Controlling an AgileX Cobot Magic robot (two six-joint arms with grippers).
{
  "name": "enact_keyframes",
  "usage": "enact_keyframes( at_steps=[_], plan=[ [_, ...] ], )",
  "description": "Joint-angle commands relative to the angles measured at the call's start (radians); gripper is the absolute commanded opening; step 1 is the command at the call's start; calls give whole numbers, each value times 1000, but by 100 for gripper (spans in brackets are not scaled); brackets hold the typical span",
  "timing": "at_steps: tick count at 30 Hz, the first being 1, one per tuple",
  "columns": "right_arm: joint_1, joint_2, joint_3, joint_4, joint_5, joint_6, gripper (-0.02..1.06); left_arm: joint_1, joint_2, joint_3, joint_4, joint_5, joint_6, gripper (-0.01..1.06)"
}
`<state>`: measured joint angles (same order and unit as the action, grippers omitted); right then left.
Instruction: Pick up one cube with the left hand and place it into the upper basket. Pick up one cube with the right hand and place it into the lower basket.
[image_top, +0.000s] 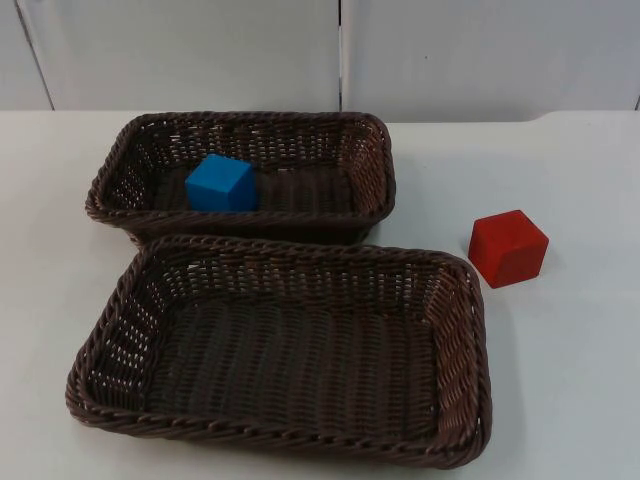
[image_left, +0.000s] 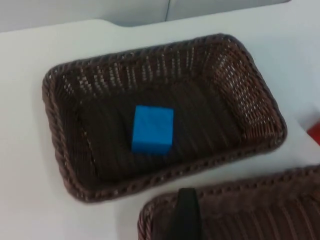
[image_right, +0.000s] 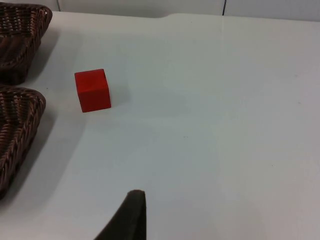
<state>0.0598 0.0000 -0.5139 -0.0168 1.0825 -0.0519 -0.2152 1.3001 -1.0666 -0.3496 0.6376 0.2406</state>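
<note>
**Blue cube in upper basket, red cube loose on table**

Blue cube (image_top: 221, 184) sits on the floor of the upper basket (image_top: 372, 150), toward its left half, flat and clear of the walls. You get the same from the left wrist view: blue cube (image_left: 152, 129) near the middle of the upper basket (image_left: 55, 135).

Lower basket (image_top: 470, 340) sits just in front, rims almost touching; nothing in it. Red cube (image_top: 508, 247) rests on the white table (image_top: 580, 360), just right of the lower basket's far right corner, touching neither basket.

Left gripper: one black fingertip (image_left: 186, 215) over the lower basket's rim (image_left: 225, 187). Right gripper: one fingertip (image_right: 131, 212) over bare table, red cube (image_right: 92, 90) well ahead of it. You can't tell from these shots whether either jaw is wide or narrow.
</note>
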Motion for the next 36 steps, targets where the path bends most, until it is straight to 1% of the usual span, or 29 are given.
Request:
enact_keyframes(
  at_steps=[1, 7, 8, 13, 18, 24, 36],
  plan=[
    [0, 0, -2, -7, -6, 2, 105, -5, -51, 41, -17, -15, 2, 69],
    [0, 0, -2, -7, -6, 2, 105, -5, -161, 137, -21, -15, 2, 69],
    [0, 0, -2, -7, -6, 2, 105, -5, -161, 137, -21, -15, 2, 69],
    [0, 0, -2, -7, -6, 2, 105, -5, -242, 222, -24, -15, 2, 69],
    [0, 0, -2, -7, -6, 2, 105, -5, -291, 279, -28, -15, 2, 69],
    [0, 0, -2, -7, -6, 0, 105, -5, -342, 290, -23, -12, 2, 69],
    [0, 0, -2, -3, -6, -1, 105, -5, -364, 290, -17, -14, 2, 69]
  ],
)
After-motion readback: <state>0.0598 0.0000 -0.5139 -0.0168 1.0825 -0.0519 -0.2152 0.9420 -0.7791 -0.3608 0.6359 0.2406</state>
